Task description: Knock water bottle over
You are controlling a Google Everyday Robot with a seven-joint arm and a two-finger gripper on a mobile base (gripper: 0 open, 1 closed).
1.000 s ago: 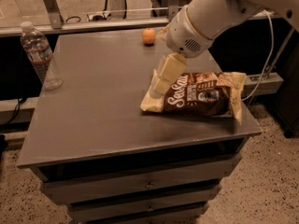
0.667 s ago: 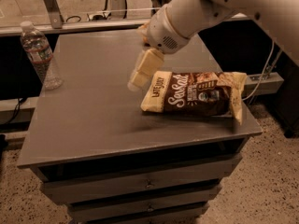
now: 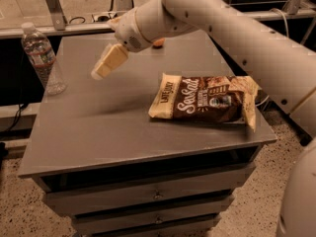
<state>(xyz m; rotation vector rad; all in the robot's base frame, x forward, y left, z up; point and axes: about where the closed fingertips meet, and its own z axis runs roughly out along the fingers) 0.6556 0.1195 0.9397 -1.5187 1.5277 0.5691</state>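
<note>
The water bottle is clear ribbed plastic with a white cap and stands upright at the table's far left edge. My gripper has cream-coloured fingers pointing down-left. It hangs above the table to the right of the bottle, clearly apart from it, at about the height of the bottle's lower half. My white arm reaches in from the right.
A brown and cream chip bag lies flat on the right half of the grey table. An orange object sits at the back, mostly behind my arm. Drawers are under the tabletop. Metal rails run behind the table.
My gripper has moved left and away from the chip bag, across the table toward the bottle. The bottle and the bag have not moved.
</note>
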